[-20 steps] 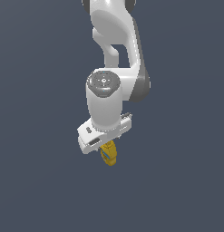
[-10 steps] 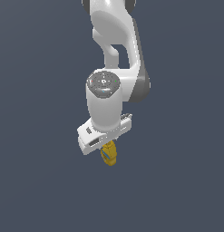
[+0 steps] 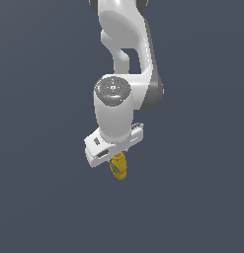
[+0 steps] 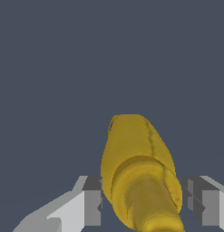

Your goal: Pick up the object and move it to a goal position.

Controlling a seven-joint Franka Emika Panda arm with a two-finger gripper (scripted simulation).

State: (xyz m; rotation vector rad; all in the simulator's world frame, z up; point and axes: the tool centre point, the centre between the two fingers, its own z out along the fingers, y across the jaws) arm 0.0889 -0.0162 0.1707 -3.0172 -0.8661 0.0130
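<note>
Moved: nothing visible; arm and bottle match the earlier frames.
Gripper (image 3: pixel 116 157): clamped on mustard bottle (image 3: pixel 119 166), holding it in place.

1. The white arm (image 3: pixel 124 59) reaches down from the top of the exterior view.
2. Its gripper (image 3: pixel 117 159) points downward.
3. Both fingers (image 4: pixel 91 201) press against the yellow bottle (image 4: pixel 139 174).
</note>
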